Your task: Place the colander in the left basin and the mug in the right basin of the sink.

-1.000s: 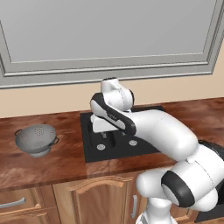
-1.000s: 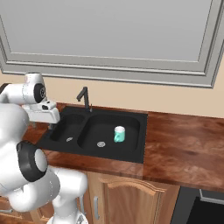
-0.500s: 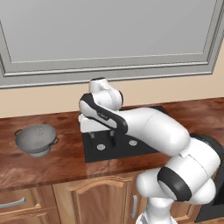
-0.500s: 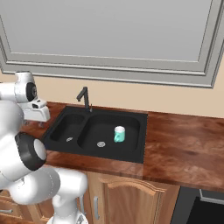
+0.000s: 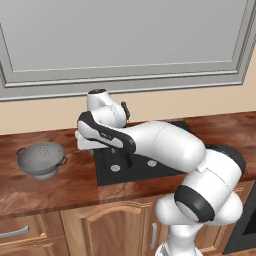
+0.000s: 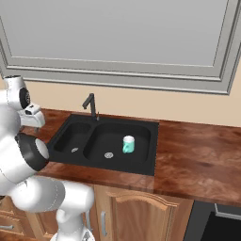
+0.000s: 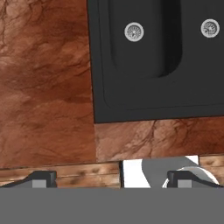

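Observation:
The grey colander (image 5: 42,159) sits upright on the wooden counter, well left of the black sink (image 5: 115,173). The teal mug (image 6: 128,144) stands upright in the wide right basin (image 6: 110,136), beside its drain. The narrow left basin (image 6: 75,136) holds nothing but its silver drain. My gripper (image 7: 111,177) is open, with nothing between its wide-apart fingertips. It hangs over the counter at the sink's front left corner (image 7: 98,116), looking down. The left basin (image 7: 140,52) and part of the right basin (image 7: 205,52) lie at the top of the hand view. My arm covers much of the sink in the left base view.
A black faucet (image 6: 90,104) rises behind the divider. A framed window panel (image 6: 117,37) fills the wall above. Wooden cabinet fronts (image 5: 110,225) run under the counter's front edge. Bare counter (image 7: 43,87) lies between sink and colander.
My arm has swung left, from above the sink to the counter at its left front corner. The gripper stayed open. Colander and mug have not moved.

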